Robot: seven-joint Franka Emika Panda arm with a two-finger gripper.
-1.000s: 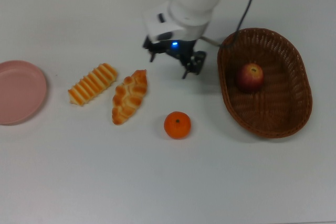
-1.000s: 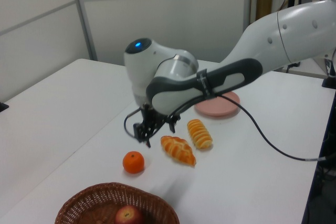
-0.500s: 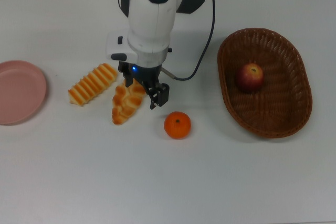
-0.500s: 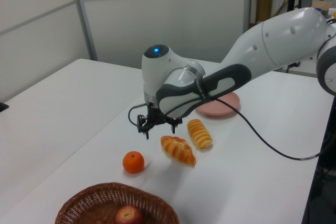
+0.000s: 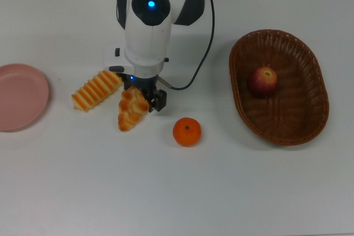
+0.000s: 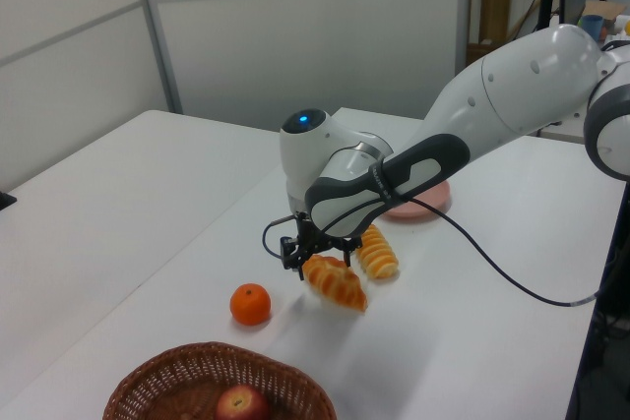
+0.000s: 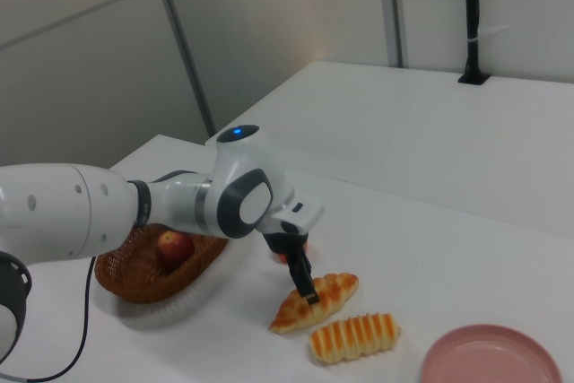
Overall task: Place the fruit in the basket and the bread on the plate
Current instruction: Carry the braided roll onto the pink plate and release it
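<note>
Gripper (image 5: 145, 95) down low over the braided loaf (image 5: 131, 112), fingers apart and straddling its upper end — one dark finger (image 7: 305, 281) shows in the right view reaching down against the loaf's side, and the loaf lies flat on the white table (image 5: 177, 192), not lifted. Whether the pads actually touch the crust cannot be told from these views.

Just beside the loaf, on the top view's left, lies the ridged roll (image 5: 97, 88), cream stripes up, its near end close under the arm's white wrist (image 5: 145, 31). Loaf and roll sit side by side, slightly angled, with a thin gap between them. Further toward the top view's left edge is the pink plate (image 5: 16, 96) — bare, well apart from both bread pieces.

On the other side of the loaf, on the top view's right and a little lower, rests the tangerine (image 5: 187, 131), on the table, clear of the gripper and outside the wicker basket (image 5: 298, 125). That basket stands well off toward the top view's right, and the dark red apple (image 5: 263, 80) lies inside it, near the left side of the bowl.

A black cable (image 5: 206, 42) loops from the wrist across the table. In the left view the arm's blue light (image 6: 304, 119) glows above the loaf.
</note>
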